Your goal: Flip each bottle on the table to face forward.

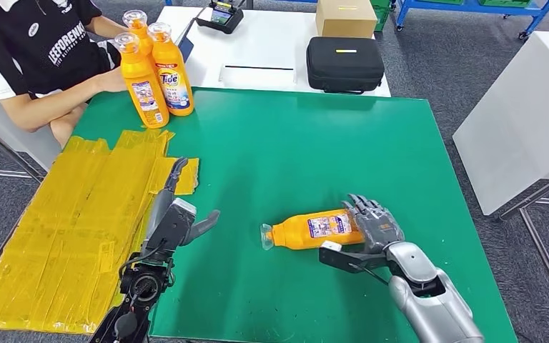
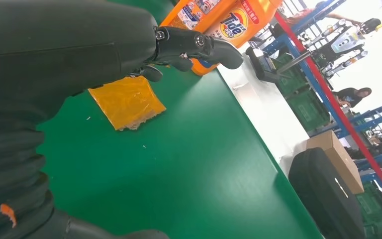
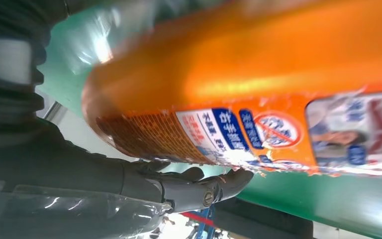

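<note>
An orange detergent bottle (image 1: pixel 313 230) lies on its side on the green table (image 1: pixel 293 143), its clear cap towards my left and its back label up. My right hand (image 1: pixel 375 227) grips its base end, fingers over the far side and thumb against the near side. Close up, the bottle (image 3: pixel 258 84) is blurred, with the fingers at its edge. My left hand (image 1: pixel 175 218) hovers with fingers apart over the table's left part, holding nothing. Three orange bottles stand upright at the far left corner; one (image 1: pixel 172 70) shows its Tide front label, another (image 1: pixel 141 82) its back label.
Yellow sheeting (image 1: pixel 71 221) covers the table's left side. A person in a black shirt (image 1: pixel 36 43) sits at the far left corner beside the standing bottles. Behind the green table, a white table carries a black case (image 1: pixel 344 63) and a cardboard box (image 1: pixel 346 16).
</note>
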### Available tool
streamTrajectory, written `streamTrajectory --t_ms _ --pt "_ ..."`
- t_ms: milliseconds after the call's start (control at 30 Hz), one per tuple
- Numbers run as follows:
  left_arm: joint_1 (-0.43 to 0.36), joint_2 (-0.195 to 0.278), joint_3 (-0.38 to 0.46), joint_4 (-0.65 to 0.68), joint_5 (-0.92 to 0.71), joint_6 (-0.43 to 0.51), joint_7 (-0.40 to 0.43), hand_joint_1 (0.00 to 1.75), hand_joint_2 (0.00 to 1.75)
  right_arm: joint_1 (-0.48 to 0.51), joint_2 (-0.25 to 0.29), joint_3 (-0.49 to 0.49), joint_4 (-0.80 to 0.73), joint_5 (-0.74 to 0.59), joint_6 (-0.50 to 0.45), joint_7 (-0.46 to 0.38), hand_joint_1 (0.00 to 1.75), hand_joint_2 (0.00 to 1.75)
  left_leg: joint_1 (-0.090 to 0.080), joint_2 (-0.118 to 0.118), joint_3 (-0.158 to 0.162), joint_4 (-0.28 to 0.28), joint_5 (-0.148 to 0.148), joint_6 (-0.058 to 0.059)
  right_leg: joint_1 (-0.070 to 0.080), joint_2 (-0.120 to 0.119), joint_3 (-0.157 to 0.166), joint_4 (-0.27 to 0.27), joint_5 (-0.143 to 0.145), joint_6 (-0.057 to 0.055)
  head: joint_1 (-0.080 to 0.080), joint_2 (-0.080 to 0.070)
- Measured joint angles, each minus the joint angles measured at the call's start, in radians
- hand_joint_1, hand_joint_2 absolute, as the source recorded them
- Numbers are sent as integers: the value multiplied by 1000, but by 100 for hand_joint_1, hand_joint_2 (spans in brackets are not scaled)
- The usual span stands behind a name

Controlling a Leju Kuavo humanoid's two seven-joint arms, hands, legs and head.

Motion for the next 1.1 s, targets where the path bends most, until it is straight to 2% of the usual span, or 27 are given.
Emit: streamTrajectory --t_ms 33,67,167,200,400,1000,1100 --pt "0 0 0 1 1 0 0 0 175 -8 1 0 12 -1 -2 0 1 175 0 0 0 0 0 0 0 0 0 0 0 0 0 0" --pt "0 0 0 2 3 1 0 0 175 -17 2 0 25 -1 -4 -1 21 175 0 0 0 0 0 0 0 0 0 0 0 0 0 0" --pt "0 0 0 8 8 4 1 0 175 -45 9 1 72 4 -24 -1 147 175 0 0 1 0 0 0 0 0 1 0 0 0 0 0" --pt "0 0 0 10 9 6 0 0 175 -51 12 2 90 8 -38 -1 171 175 0 0 1 0 0 0 0 0 2 0 0 0 0 0" --pt "2 0 0 19 13 11 -3 0 175 -77 41 9 166 24 -105 -12 175 175 0 1 2 0 0 1 0 0 2 0 0 0 0 0" --pt "-6 0 1 30 21 11 -3 0 175 -152 63 25 278 0 -72 -48 175 175 0 4 9 0 0 1 0 1 8 0 0 0 0 0" --pt "-4 0 2 30 26 14 -6 0 175 -146 67 25 278 -19 -134 -64 175 175 0 4 9 0 0 1 0 1 8 0 0 0 0 0"
